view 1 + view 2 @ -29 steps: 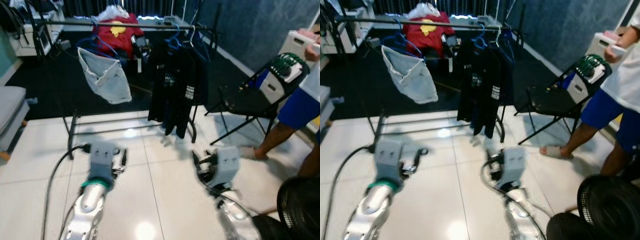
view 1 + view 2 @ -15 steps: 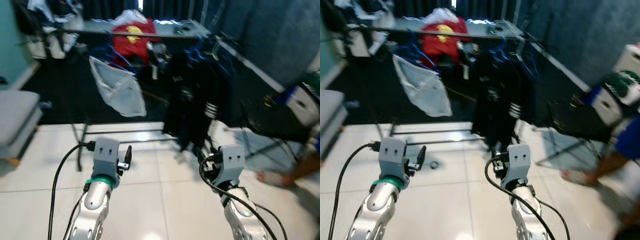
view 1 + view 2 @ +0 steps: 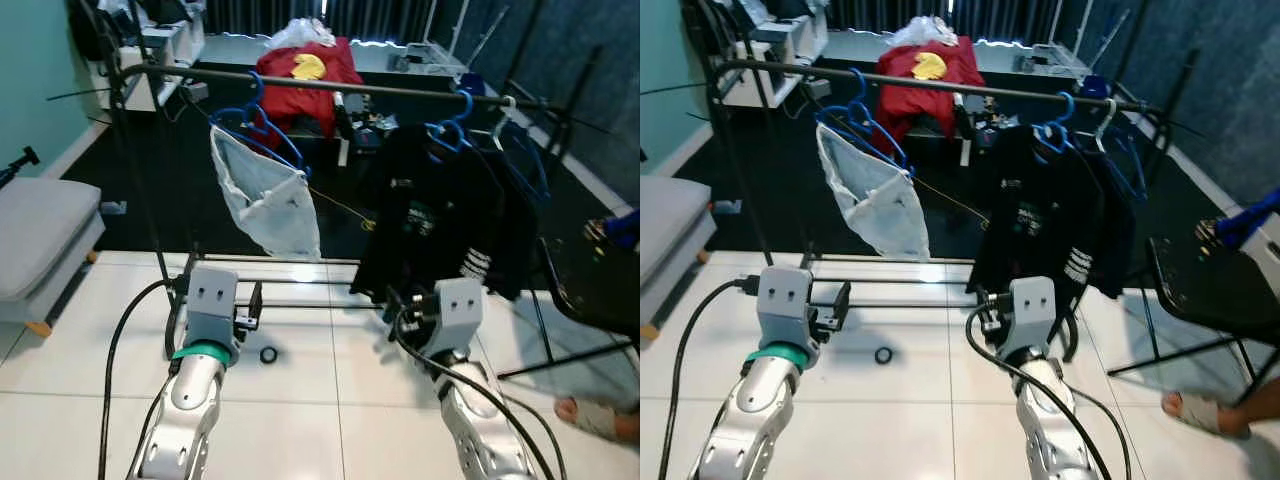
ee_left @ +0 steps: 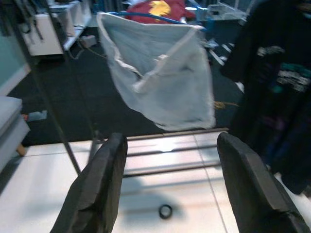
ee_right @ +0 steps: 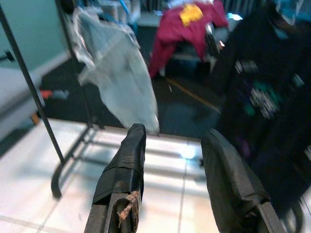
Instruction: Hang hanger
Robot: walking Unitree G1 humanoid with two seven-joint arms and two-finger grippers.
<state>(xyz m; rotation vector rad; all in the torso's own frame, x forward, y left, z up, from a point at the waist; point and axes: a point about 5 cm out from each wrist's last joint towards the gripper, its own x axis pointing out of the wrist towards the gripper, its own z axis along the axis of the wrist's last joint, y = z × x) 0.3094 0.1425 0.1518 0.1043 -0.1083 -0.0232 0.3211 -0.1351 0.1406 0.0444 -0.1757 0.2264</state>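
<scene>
A black clothes rail (image 3: 330, 90) runs across the room ahead, its bar high above the white tiled floor (image 3: 300, 400). From its left part hangs a blue hanger (image 3: 255, 125) carrying a pale grey garment (image 3: 265, 195), which slopes down toward the middle. Further right a second blue hanger (image 3: 450, 125) holds a black T-shirt (image 3: 430, 225), and more hangers sit near the bar's right end. Between the grey garment and the black shirt the bar is bare. Behind the rail a red garment (image 3: 300, 75) lies draped over a low stand on dark carpet.

The left gripper (image 4: 165, 194) is raised in front of the rail's lower crossbars, its two fingers spread wide with nothing between them. The right gripper (image 5: 170, 184) is up beside it, just before the black shirt's hem, fingers also apart and holding nothing.

A small black ring (image 3: 268, 354) lies on the tiles between the arms, near the rail's foot. A grey cushioned seat (image 3: 40, 235) edges the floor at left; a black folding chair (image 3: 590, 310) and a person's sandalled foot (image 3: 595, 418) stand at right.
</scene>
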